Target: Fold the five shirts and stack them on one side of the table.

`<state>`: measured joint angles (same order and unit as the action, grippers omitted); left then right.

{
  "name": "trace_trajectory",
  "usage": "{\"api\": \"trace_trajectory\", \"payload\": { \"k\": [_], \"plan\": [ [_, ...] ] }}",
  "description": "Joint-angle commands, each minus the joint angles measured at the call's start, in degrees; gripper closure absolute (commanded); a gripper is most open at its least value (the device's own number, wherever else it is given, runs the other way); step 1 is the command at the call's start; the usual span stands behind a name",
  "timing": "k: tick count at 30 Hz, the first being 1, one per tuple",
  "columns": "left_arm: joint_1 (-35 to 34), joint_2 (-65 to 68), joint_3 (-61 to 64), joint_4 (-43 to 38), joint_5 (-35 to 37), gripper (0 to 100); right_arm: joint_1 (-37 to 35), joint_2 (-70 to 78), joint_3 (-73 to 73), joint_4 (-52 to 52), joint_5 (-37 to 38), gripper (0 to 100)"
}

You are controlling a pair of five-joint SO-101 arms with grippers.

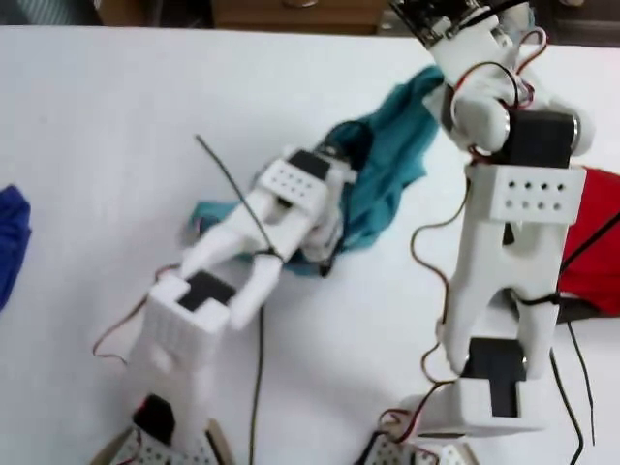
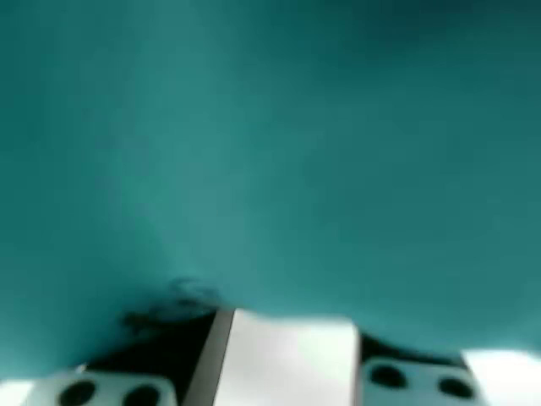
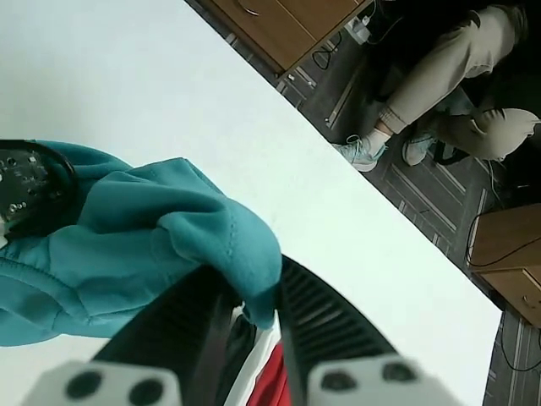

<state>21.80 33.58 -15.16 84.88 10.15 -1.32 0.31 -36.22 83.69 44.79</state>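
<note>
Teal shirt (image 1: 383, 170) is lying bunched at mid-table, its long axis running diagonally from the near left toward the far edge. The right gripper (image 3: 256, 292) is clamping a folded hem at that far end. The left gripper (image 1: 327, 208) is sitting low on the shirt's middle, cloth pressing against its camera, and whether it is apart or together cannot be told. Room for spreading seems to be lying leftward across the bare table (image 1: 116, 126), where a blue shirt (image 1: 12, 237) is resting at the edge. A red shirt (image 1: 596, 242) is crowding the right side beneath the right arm.
</note>
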Motion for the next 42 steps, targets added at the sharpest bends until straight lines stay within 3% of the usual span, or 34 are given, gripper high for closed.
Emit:
{"api": "trace_trajectory", "payload": {
  "k": [1,6,12,21,23,27,33,42],
  "plan": [
    [-4.57,-0.44,-0.04,-2.73,-2.9,85,0.57,-0.66,-2.11,-1.01,0.18,97.8],
    [-7.91,-0.62,-0.48,-2.99,-5.36,98,0.57,-0.66,-2.11,-1.01,0.18,97.8],
    [-11.69,-1.05,-2.68,-2.64,-7.91,98,-1.63,-0.75,-2.02,2.77,0.09,97.8],
    [-18.9,-5.19,-29.05,17.32,-12.13,98,-9.1,-5.05,-2.29,8.66,-0.26,97.8],
    [-21.01,-8.18,-32.04,17.49,-14.07,98,-10.95,-8.92,-2.29,8.31,0.09,97.8],
    [-24.79,-14.59,-32.22,17.49,-17.49,98,-13.23,-16.22,-1.93,8.4,0.18,97.8],
    [-32.79,-27.34,-30.46,17.49,-18.02,98,-10.68,-26.24,-1.76,10.42,-0.26,97.8],
    [-34.55,-48.88,-23.43,17.49,-18.02,98,-12.62,-38.64,2.99,12.26,-0.35,97.8]
  ]
}}
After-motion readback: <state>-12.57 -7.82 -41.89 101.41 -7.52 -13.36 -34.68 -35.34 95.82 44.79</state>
